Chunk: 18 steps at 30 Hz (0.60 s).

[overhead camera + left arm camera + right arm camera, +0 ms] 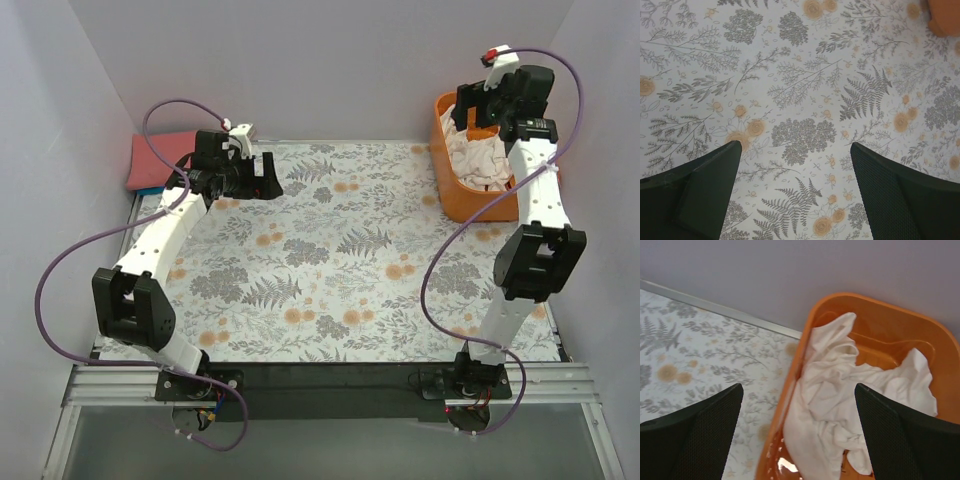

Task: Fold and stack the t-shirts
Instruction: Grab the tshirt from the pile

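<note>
The right pincer point(799, 390), released and empty, hangs over a crumpled white t-shirt point(840, 385) in the orange tub point(875, 310) just below it. The cloth looks soft and light and will likely drape, so pinch a raised fold. The tub wall may snag it. The left pincer point(795, 145), also released, hovers over the floral surface point(800, 75), with a folded salmon-red t-shirt point(160, 158) to its left.

the table cover point(330, 260) is pale grey-white, printed with grey ferns and leaves and small orange flowers. the bin point(470, 205) at far right is orange, the crumpled t-shirt point(840, 405) in it white. the folded t-shirt point(155, 158) at far left is salmon-red, a blue sliver point(150, 189) under it. the cables point(60, 270) are purple.
</note>
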Available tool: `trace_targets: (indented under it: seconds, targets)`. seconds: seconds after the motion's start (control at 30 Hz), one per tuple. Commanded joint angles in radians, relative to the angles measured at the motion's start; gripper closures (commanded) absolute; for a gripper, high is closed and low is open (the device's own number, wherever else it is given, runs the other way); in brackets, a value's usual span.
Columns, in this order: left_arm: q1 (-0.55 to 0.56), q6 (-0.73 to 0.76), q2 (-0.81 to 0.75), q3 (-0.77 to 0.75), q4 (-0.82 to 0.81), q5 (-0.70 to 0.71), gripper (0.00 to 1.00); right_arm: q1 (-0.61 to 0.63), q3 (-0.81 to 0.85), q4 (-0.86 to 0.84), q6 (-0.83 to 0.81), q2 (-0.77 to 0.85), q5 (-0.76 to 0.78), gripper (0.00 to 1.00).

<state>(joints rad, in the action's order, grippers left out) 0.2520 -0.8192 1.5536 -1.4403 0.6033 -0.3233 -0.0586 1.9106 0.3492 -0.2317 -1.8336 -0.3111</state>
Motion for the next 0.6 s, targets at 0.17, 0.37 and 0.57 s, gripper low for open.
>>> trace_targets:
  seconds: [0.17, 0.37, 0.57]
  targets:
    - [-0.080, 0.068, 0.048, -0.028, 0.058, 0.001, 0.10, -0.113, 0.162, 0.002, -0.095, -0.257, 0.007, 0.02]
    - [-0.083, 0.084, 0.071, -0.019, 0.073, 0.027, 0.10, -0.121, 0.130, -0.001, -0.147, -0.358, 0.027, 0.02]
    - [-0.085, 0.086, 0.092, 0.000, 0.070, 0.049, 0.10, -0.121, 0.137, 0.000, -0.155, -0.466, 0.127, 0.02]
